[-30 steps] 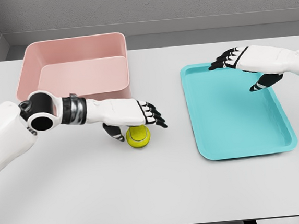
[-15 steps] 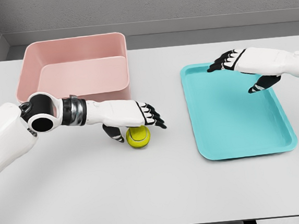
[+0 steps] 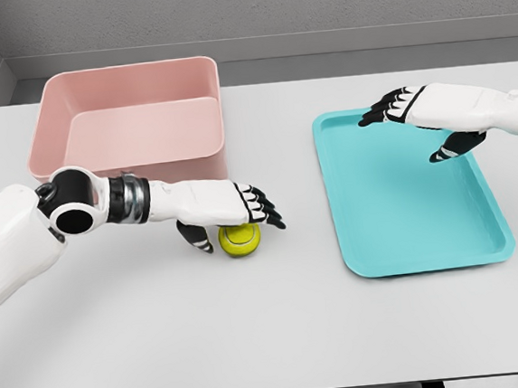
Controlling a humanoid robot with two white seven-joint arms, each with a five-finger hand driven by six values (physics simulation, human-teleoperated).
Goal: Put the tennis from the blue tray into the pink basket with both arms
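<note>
The yellow tennis ball (image 3: 239, 238) sits on the desk (image 3: 279, 319), near the pink basket (image 3: 125, 115). The left robot hand (image 3: 233, 210) cups over it. The right robot hand (image 3: 416, 117) hangs open above the blue tray (image 3: 405, 208).

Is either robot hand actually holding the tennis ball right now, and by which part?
Not clearly. The left robot hand lies over the top of the tennis ball, which sits on the table; fingers aren't closed. The right robot hand is empty.

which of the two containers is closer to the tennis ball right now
The pink basket: the tennis ball sits on the table just off its front right corner, under the left hand. The blue tray lies farther right.
</note>
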